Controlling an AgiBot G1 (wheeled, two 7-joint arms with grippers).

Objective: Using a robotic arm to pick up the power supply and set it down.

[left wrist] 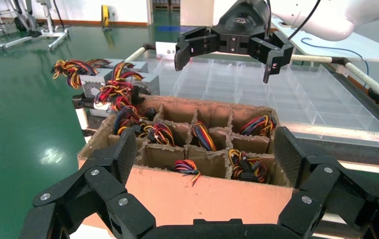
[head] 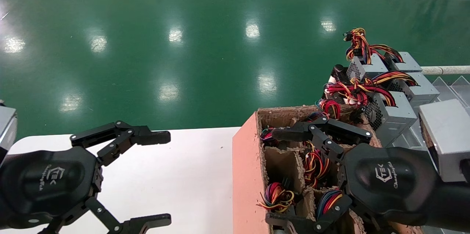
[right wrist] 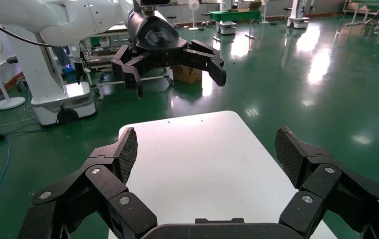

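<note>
A cardboard crate (head: 244, 175) with divider cells stands at the right end of the white table (head: 176, 190). Bundles of red, yellow, black and blue wires (head: 315, 164) poke out of several cells. The power supply's grey body is hidden down in the cells. My right gripper (head: 277, 177) hovers open above the crate, empty; the left wrist view shows this right gripper (left wrist: 225, 67) well above the cells. My left gripper (head: 163, 179) hangs open and empty over the table, facing the crate's side wall (left wrist: 202, 194).
Four grey boxes (head: 391, 114) with wire bundles stand in a stepped row behind the crate. A clear plastic divider tray (left wrist: 277, 94) lies to the crate's right, with a white rail (head: 446, 69) along it. Beyond the table is green floor.
</note>
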